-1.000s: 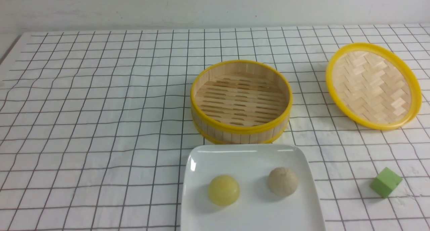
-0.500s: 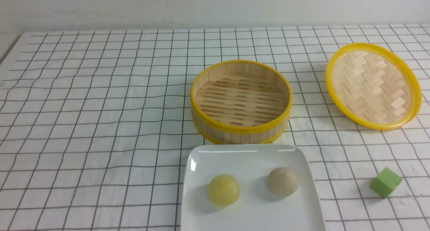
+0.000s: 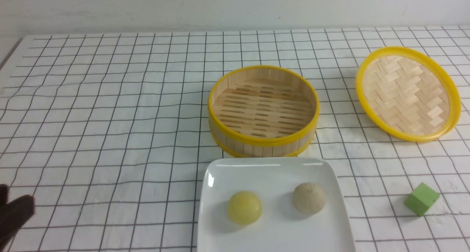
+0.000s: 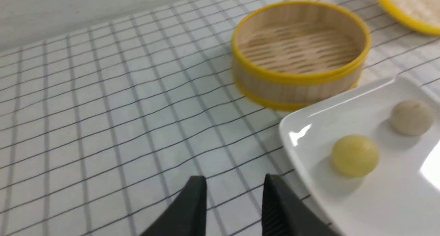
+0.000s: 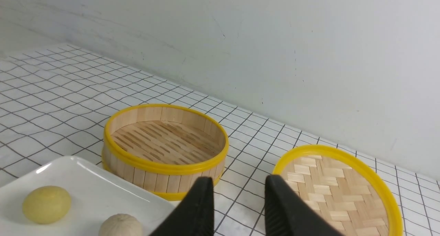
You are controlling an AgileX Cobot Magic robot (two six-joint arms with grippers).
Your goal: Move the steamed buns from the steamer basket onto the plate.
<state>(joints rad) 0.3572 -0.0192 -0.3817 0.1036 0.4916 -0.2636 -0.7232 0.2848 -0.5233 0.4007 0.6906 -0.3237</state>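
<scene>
the two steamed buns sit on the plate (image 3: pixel 271 164), apart from each other. the pale yellow bun (image 3: pixel 244 207) is toward the robot's left, and the pleated beige bun (image 3: pixel 309 197) is to its right and a little farther back. the plate lies at the near edge of the table (image 3: pixel 110 116). its far rim is just beside the steamer basket (image 3: pixel 262 143), which stands upright behind it with its whole slatted floor showing. a yellow-rimmed woven lid (image 3: pixel 405 94) lies well apart to the basket's right, woven side up. a green cube (image 3: pixel 421 198) rests on the table to the right of the plate, not touching it.

the left tool (image 4: pixel 235 186) is well above the table, to the left of the plate and just beside its edge. its two dark fingers stand parted, with only the checked cloth between them, gripping nothing. the right tool (image 5: pixel 237 184) shows only in its own wrist view. its fingers also stand apart and hold nothing, with the basket and lid beyond them.
</scene>
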